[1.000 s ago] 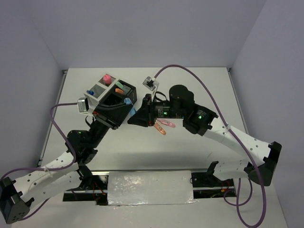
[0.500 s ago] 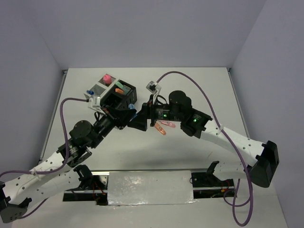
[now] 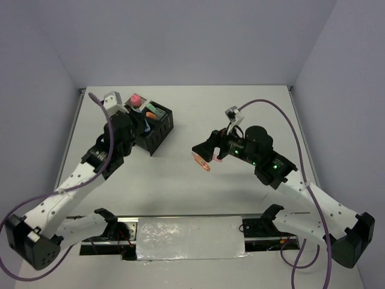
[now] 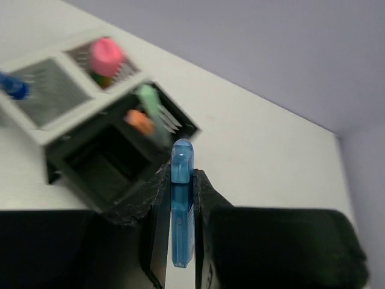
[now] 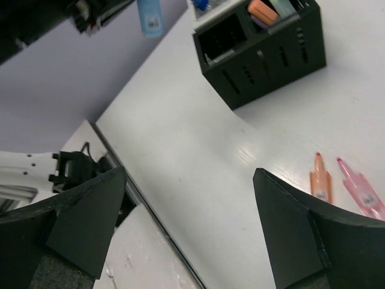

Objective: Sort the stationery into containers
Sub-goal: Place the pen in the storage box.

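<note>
Translucent blue highlighter point(image 4: 181, 159) (rounded tip) clamped in left gripper point(image 4: 181, 177), right gripper point(image 5: 189, 174) spread wide

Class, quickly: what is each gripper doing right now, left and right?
Left gripper: closed on a blue highlighter.
Right gripper: open, holding nothing.

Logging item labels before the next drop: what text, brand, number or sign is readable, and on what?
No text can be read in any view.
Label on the blue highlighter: dark mark, too blurred.
Label on the orange highlighter: tiny dark print, too small.
Label on the pink highlighter: pale patch, too small.
</note>
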